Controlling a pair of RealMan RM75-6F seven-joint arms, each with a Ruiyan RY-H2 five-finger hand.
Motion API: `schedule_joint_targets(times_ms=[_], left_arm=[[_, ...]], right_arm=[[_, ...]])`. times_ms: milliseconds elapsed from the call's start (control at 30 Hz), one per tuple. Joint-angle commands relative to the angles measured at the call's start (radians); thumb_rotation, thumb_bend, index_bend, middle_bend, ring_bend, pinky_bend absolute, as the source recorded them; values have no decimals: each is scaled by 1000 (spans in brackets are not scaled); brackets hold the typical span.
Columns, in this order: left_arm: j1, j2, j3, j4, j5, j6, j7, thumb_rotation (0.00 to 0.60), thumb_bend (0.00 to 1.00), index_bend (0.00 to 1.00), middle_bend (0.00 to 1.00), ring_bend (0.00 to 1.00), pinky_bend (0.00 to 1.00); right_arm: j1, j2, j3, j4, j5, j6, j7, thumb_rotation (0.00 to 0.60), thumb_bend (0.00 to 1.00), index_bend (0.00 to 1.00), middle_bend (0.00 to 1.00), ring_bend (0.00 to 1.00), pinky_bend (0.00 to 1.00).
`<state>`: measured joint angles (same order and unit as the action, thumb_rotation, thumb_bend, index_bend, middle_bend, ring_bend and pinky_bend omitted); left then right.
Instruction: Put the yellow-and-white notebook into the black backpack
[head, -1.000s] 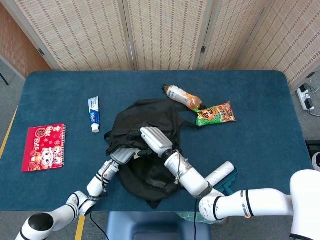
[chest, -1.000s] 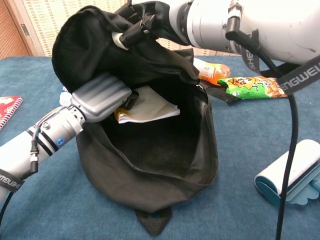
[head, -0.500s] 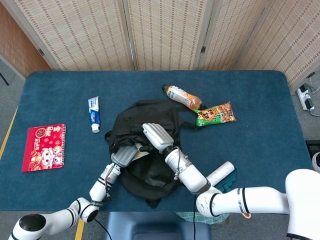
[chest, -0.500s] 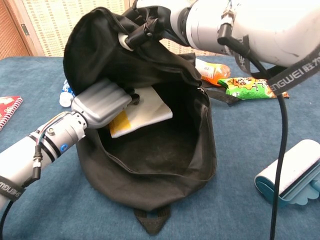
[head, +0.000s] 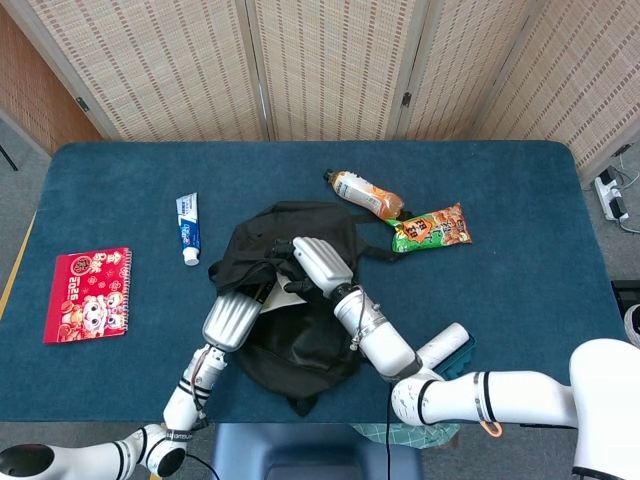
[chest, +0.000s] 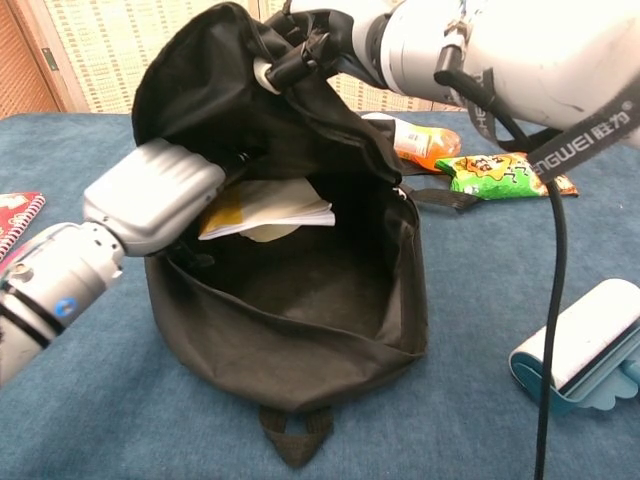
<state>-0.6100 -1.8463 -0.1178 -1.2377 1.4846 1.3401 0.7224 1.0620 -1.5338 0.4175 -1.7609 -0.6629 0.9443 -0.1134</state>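
Observation:
The black backpack (chest: 300, 320) lies on the blue table with its mouth held wide toward the chest camera; from the head view it is a dark heap (head: 300, 340). My right hand (chest: 330, 35) (head: 320, 264) grips the bag's upper rim and holds it raised. The yellow-and-white notebook (chest: 268, 208) lies nearly level inside the mouth, just past the left rim. My left hand (chest: 152, 196) (head: 229, 320) is at that rim and no longer holds the notebook; its fingers are hidden behind the fabric.
A red notebook (head: 88, 294) lies at the table's left edge, with a toothpaste tube (head: 187, 228) beyond it. Behind the bag lie an orange drink bottle (head: 366, 193) and a green-orange snack packet (head: 432, 228). A white lint roller (chest: 585, 345) lies at the front right.
My left hand has drawn back and risen toward the bag's left rim. The notebook has stayed in the bag and levelled out. The right hand keeps the rim raised.

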Motion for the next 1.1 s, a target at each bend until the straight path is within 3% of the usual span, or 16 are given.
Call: schedule_joint_targets(times_ms=[33,267,500,767,833,1000,1100], left_arm=[[31,33,24,-46,29,40,-36,600,0,113,179,204,192],[90,120,83,-165,105,119,-139,600,0,159,240,254,215],[141,177,129,-217,183,191,-254,600,0,214,298,306,240],[213,265,137,-313,139,217,-355,600,0,228,321,321,241],[230,284,135,-322,129,226,-365,600,0,230,322,321,242],[262,319,126,-310,99,227,-424,600,0,236,322,320,245],[275,336,120,-308,82,220,-429,600,0,236,321,320,246]], right_arm=[[-1,0,0,6,1,-3,3,600,722,678,372,387,345],[-1,-9,-4,21,-8,-18,13,600,720,676,372,387,345],[2,-18,-8,39,-8,-23,12,600,719,677,372,387,345],[-22,13,-36,8,-55,-59,27,600,715,607,359,354,327],[-30,35,-51,-10,-72,-80,29,600,657,511,328,313,286],[-65,102,-80,-74,-152,-108,47,594,253,31,189,193,194],[-89,145,-95,-121,-204,-112,55,520,107,0,123,140,163]])
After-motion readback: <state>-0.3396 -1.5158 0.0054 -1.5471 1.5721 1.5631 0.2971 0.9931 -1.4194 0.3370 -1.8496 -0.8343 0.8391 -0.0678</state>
